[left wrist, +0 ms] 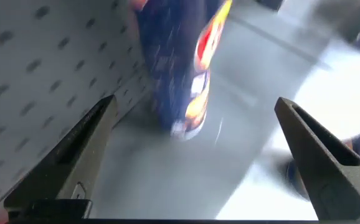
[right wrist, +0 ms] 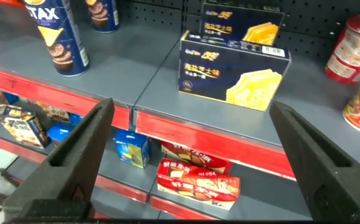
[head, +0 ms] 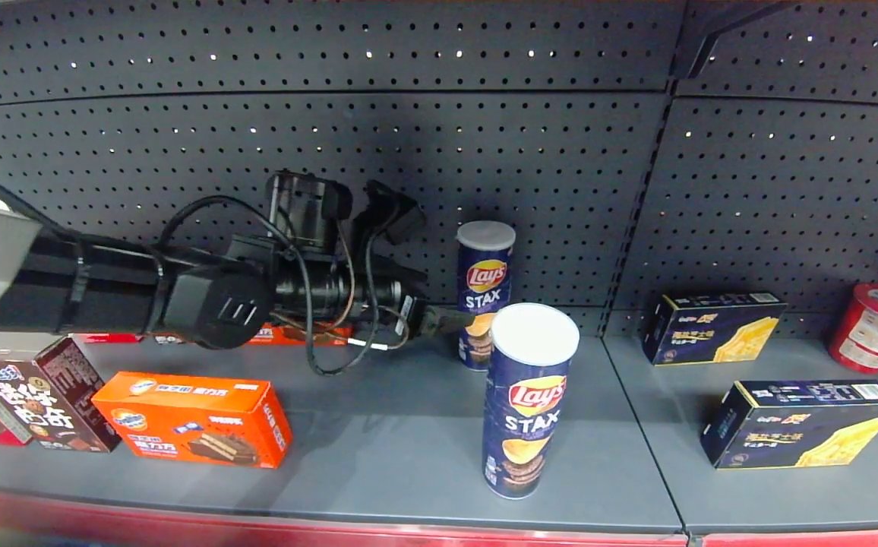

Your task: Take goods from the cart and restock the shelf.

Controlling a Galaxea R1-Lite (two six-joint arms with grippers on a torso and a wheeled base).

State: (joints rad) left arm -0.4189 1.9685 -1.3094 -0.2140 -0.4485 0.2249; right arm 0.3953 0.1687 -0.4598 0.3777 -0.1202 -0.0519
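Two dark blue chip cans stand upright on the grey shelf. The back can is by the pegboard wall; the front can is nearer the shelf edge. My left arm reaches in from the left, and its gripper is just left of the back can, low on it. In the left wrist view the gripper is open and the back can stands ahead of the fingertips, apart from them. My right gripper is open and holds nothing, out in front of the shelf, with the front can in view.
An orange box and a brown box lie at the shelf's left. Two dark blue boxes and a red cup fill the right section. A lower shelf holds small boxes.
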